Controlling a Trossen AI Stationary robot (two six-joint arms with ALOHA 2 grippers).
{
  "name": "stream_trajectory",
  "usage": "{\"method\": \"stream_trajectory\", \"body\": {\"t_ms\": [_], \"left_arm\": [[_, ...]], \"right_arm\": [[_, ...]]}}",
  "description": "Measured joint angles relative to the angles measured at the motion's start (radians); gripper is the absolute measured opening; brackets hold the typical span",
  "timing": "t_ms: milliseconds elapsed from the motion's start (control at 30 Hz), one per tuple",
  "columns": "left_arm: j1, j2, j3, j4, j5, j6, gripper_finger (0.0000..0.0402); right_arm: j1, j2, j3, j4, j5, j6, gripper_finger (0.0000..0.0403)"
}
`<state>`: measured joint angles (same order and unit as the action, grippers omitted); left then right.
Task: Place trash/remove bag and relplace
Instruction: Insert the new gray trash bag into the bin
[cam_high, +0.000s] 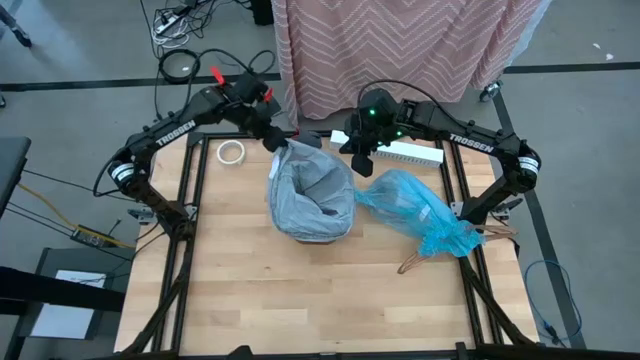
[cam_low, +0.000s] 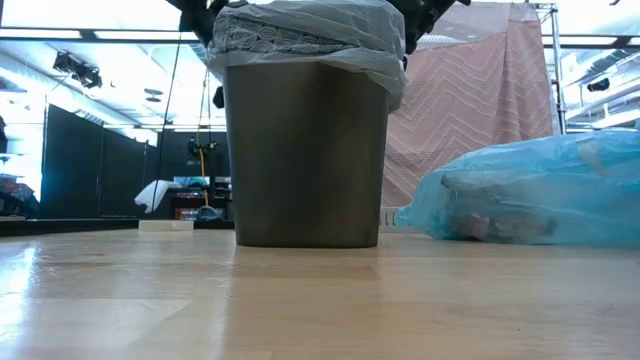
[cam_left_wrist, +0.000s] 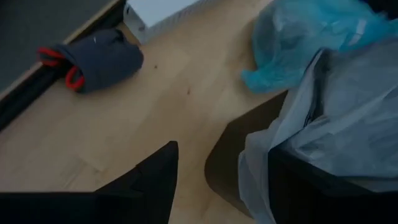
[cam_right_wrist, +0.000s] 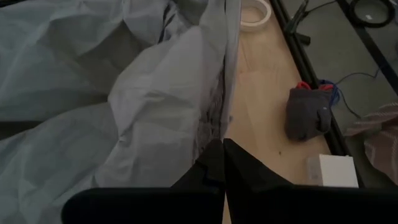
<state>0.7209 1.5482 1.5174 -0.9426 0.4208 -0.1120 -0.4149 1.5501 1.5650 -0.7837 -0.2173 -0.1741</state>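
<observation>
Both of your pincers hung over the far rim of the dark bin with its pale grey liner: the left gripper stood with fingers apart just beside the liner's edge, holding nothing, and the right gripper had its fingers pressed together, empty. The blue bag lay filled on the table just beside the bin, below your right pincer. Near your left pincer sat a roll of tape.
</observation>
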Motion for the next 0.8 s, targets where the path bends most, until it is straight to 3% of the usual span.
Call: {"method": "stream_trajectory", "body": {"t_ms": [300,800], "left_arm": [[-0.028,0.003,-0.151,0.062,-0.005,-0.003,0.0219],[-0.043,0.000,-0.437,0.491,0.128,-0.253,0.0218]], "right_arm": [[0.000,0.000,0.000,0.000,-0.001,-0.003,0.0000],[0.000,0.000,0.000,0.003,-0.002,-0.003,0.0000]]}}
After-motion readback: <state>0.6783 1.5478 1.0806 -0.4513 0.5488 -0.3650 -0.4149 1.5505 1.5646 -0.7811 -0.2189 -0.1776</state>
